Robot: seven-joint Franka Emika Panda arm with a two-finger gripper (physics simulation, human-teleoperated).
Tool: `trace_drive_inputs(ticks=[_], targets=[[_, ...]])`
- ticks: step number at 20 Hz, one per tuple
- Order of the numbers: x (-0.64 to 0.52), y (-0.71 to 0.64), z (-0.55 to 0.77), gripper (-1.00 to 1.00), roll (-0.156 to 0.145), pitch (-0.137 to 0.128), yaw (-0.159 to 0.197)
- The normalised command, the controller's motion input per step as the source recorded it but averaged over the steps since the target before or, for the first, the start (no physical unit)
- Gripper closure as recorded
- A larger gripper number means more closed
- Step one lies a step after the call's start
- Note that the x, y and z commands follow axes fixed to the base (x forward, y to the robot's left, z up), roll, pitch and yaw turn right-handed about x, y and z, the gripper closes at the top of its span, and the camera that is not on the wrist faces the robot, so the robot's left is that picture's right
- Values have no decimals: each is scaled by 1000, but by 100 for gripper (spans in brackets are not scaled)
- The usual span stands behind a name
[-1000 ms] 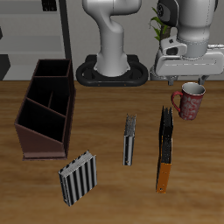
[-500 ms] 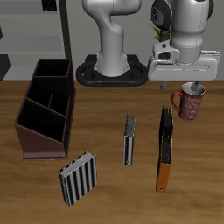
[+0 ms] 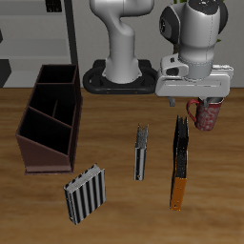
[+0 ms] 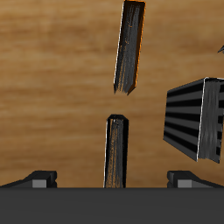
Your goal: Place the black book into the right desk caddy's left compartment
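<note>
Task barely begun. Claw (image 3: 193, 99) hovers high near mug (image 3: 207, 113), spread wide, grasping nothing. Black book (image 3: 180, 143) stands upright on surface (image 3: 114, 210), end-on to orange-spined book (image 3: 177, 187). Right desk caddy (image 3: 50, 116) well apart. Left: descend, grip, carry, insert.

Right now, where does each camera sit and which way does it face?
Exterior view: in front of and above the table, facing back toward the robot's base; shows the arm, the gripper and the right desk caddy.
Wrist view: on the hand, looking down at the table; only the open gripper's fingertips show.
Shared: the black book, the orange-spined book and a narrow striped book.
</note>
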Motion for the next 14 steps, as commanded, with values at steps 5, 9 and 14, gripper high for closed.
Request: trace_drive_inputs(ticks=[5,9,14], targets=[[-8,49,-221,-100,12,-8,7],[-59,48,-168,-100,-8,-50,18],[-36,-15,-171,-100,-10,-32,-6]])
